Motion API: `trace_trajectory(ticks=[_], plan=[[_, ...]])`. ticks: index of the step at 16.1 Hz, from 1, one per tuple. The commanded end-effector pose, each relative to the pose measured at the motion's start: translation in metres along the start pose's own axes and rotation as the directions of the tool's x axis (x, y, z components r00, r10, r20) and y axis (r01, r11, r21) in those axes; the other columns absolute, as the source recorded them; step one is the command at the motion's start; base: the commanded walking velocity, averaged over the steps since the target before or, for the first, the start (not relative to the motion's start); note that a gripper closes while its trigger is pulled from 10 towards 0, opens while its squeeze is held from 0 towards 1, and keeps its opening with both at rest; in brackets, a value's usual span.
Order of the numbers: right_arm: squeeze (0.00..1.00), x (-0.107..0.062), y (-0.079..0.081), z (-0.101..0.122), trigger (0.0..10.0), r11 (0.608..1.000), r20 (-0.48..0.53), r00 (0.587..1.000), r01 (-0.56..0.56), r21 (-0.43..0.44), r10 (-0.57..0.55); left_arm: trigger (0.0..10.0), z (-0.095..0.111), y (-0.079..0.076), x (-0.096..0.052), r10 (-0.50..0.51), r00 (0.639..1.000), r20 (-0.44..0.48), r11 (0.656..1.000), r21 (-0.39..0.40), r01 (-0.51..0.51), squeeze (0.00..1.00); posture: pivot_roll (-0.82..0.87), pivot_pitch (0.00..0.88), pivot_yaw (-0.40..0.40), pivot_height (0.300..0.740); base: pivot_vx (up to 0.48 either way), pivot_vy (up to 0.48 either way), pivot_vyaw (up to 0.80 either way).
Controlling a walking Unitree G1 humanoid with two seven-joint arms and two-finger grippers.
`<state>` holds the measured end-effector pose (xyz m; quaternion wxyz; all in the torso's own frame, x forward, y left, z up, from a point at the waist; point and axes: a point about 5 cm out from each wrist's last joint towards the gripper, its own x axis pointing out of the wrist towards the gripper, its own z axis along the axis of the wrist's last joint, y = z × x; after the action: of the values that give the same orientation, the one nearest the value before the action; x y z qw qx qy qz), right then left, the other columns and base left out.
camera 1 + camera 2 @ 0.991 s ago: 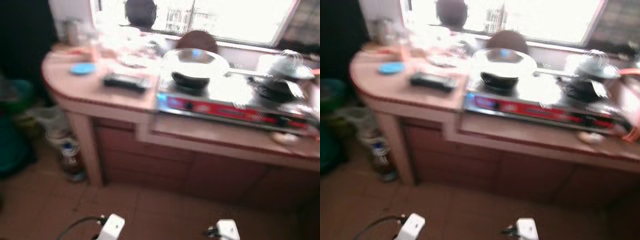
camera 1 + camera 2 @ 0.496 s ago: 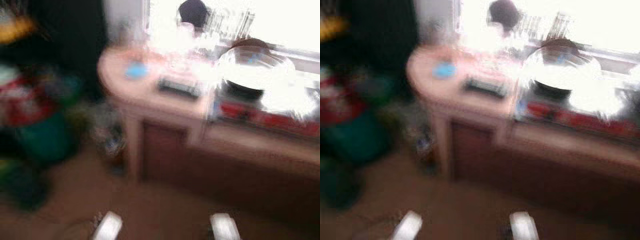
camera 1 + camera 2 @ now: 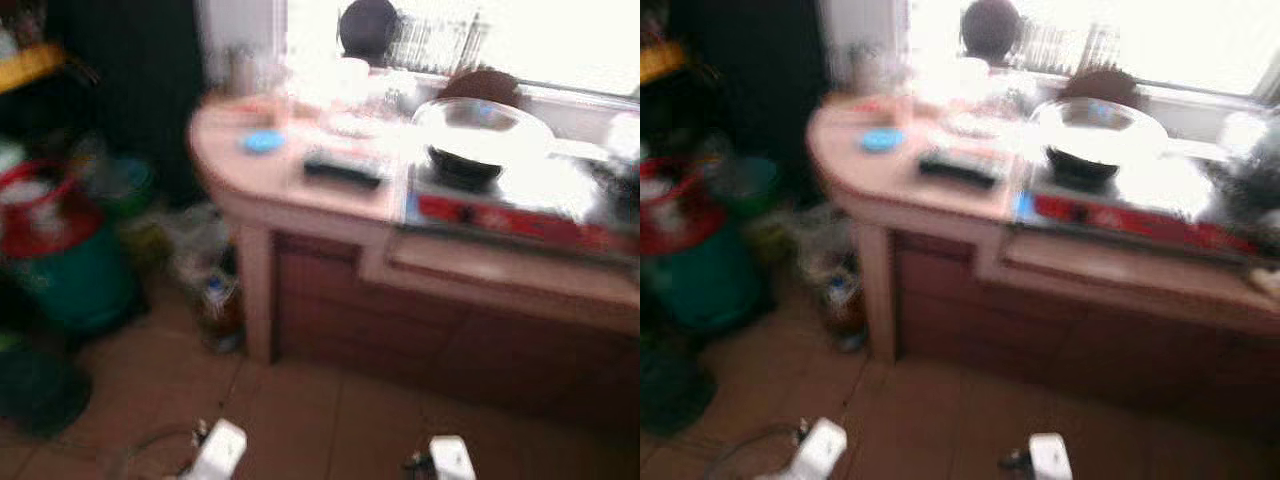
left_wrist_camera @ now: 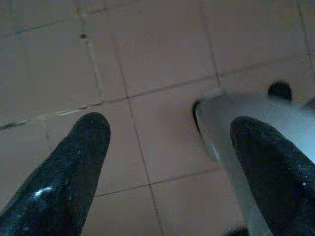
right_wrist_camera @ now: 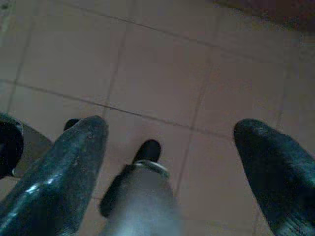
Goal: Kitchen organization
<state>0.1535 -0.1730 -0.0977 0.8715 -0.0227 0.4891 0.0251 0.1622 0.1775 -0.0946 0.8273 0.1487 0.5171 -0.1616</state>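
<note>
Nearest, both arms hang low over the tiled floor [image 4: 162,59]: the left gripper [image 4: 170,162] has its two black fingers [image 4: 74,167] spread wide with nothing between them, and the right gripper [image 5: 170,167] is likewise spread wide and empty, its fingers [image 5: 64,167] pointing down at bare tiles. The wrist views give the floor's grout lines sharply; the head views are blurred and show the arms merely as pale stubs at the lower edge. Farther off to the robot's left stands a green gas cylinder with a red top, and a bottle [image 3: 215,300] sits on the floor just beside the counter's corner. Beyond, well apart from both grippers, the pink tabletop [image 3: 290,190] carries a dark flat object [image 3: 343,168], a small blue lid [image 3: 263,141] behind it, and to the right a red-fronted stove [image 3: 500,205] bearing a large metal bowl [image 3: 480,125]. Blurred glassware crowds the back edge under the bright window [image 3: 520,35].
</note>
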Motion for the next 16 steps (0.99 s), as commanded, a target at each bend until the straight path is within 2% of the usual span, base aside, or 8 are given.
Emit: trace_trajectory(ticks=[1,11,16], plan=[[0.0,-0.0002,0.0029,-0.0031,10.0,1.0,-0.012,1.0,-0.005,0.006,0.005,10.0,0.0033,0.0049,-0.0003,0.015,1.0,0.001,1.0,0.008,-0.015,0.0,0.16,0.0,-0.041,0.74,0.0,0.0,0.0],[0.0,-0.0004,0.0025,-0.0042,10.0,1.0,-0.016,1.0,-0.005,-0.013,0.005,10.0,0.0026,0.0052,-0.0004,0.017,1.0,-0.002,1.0,0.014,-0.017,0.0,0.16,0.0,-0.043,0.74,0.0,0.0,0.0],[0.0,0.0,0.0014,-0.0018,10.0,0.998,-0.004,1.0,0.024,0.065,-0.024,10.0,0.0035,0.0098,-0.0013,0.027,1.0,-0.004,0.997,0.071,-0.026,0.0,0.14,0.0,0.006,0.74,0.0,0.0,0.0]])
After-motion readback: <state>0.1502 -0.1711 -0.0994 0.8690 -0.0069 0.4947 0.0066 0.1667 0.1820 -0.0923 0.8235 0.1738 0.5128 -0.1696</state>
